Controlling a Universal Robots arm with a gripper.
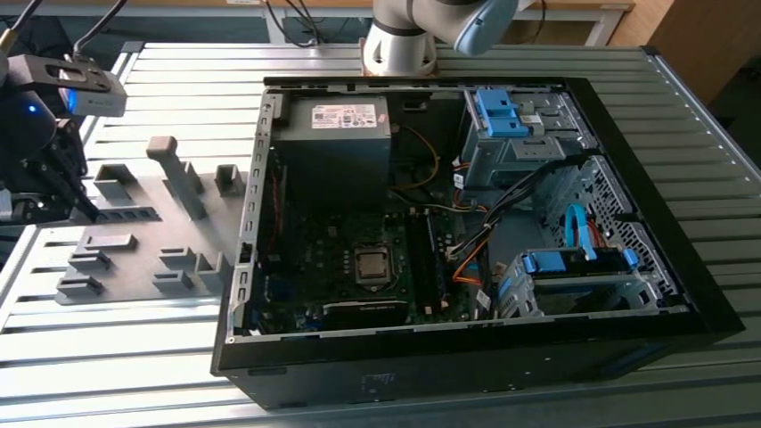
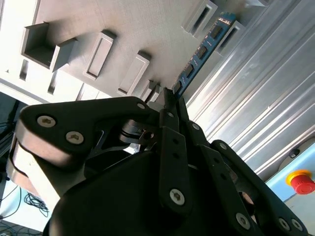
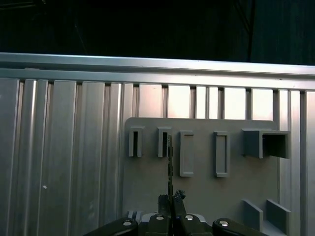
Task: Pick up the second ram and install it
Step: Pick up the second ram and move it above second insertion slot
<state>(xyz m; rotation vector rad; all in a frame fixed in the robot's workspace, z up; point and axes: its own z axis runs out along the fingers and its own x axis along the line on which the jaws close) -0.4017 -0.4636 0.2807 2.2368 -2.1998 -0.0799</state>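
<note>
The black gripper was closed tight on one end of the thin blue-green ram stick, whose long side pointed straight out from it to a slot in the flat grey plastic tray, at the exterior view's left.

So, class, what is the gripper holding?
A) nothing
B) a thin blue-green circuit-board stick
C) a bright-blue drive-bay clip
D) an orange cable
B: in the second wrist view the gripper is shut on the second ram, a thin stick with black chips, above the grey holder tray.
</note>
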